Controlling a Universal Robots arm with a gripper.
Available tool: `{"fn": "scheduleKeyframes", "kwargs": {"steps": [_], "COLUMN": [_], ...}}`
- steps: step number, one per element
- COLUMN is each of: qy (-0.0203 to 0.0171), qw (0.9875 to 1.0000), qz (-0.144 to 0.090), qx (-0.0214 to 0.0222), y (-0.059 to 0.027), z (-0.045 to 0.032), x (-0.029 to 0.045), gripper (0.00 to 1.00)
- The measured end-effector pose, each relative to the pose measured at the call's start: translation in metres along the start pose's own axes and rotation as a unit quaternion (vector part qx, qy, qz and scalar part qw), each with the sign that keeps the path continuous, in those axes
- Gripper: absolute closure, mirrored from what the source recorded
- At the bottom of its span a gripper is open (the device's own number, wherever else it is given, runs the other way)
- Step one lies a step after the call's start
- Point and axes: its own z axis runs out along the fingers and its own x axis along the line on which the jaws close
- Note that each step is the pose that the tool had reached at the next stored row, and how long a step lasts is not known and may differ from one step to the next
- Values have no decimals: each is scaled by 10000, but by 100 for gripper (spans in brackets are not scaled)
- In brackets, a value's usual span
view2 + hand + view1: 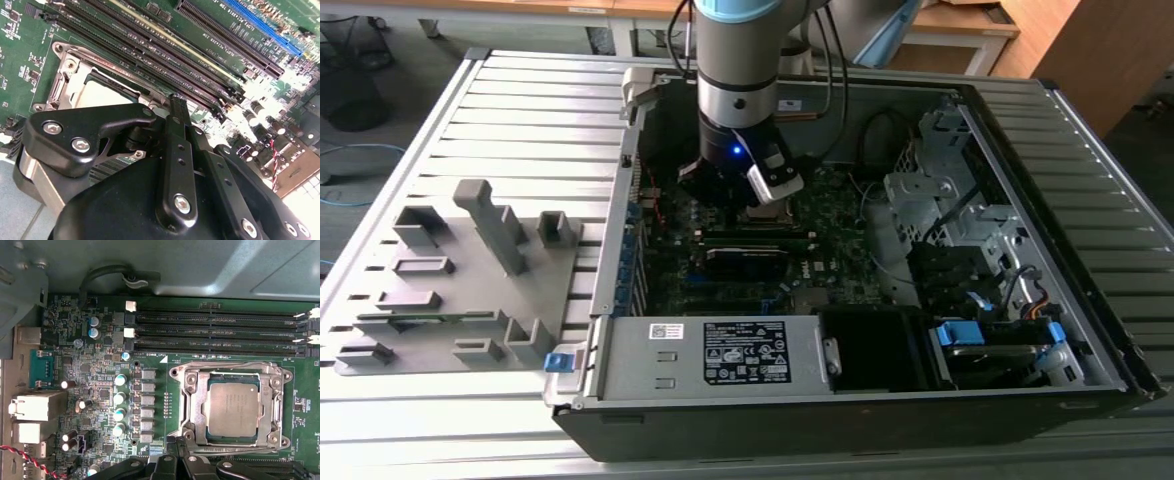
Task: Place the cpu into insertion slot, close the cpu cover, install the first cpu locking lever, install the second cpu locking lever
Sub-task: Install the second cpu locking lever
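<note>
cpu (pixel 233 409) in insertion slot (pixel 192 407) (seated)

Exterior view high, far, both wrist views near (sharing) the cpu (pixel 233 408)

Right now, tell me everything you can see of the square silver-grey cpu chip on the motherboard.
The square cpu chip with a dull silver-grey metal top lies flat in the insertion slot on the green motherboard, below the long black memory slots. Faint print marks its top, and a green edge borders the metal. The shiny silver metal cover frame surrounds it, its window leaving the top exposed. In the first wrist view the black gripper sits close beside the frame, apart from the chip.
</note>
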Motion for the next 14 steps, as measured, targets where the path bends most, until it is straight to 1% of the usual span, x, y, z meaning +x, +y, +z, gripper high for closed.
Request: {"fn": "scheduleKeyframes", "kwargs": {"steps": [10, 14], "qy": [-3, 1], "qw": [10000, 10000], "qz": [-1, -1], "qx": [-4, 2], "y": [6, 4], "z": [19, 22], "x": [4, 10], "gripper": [89, 89]}}
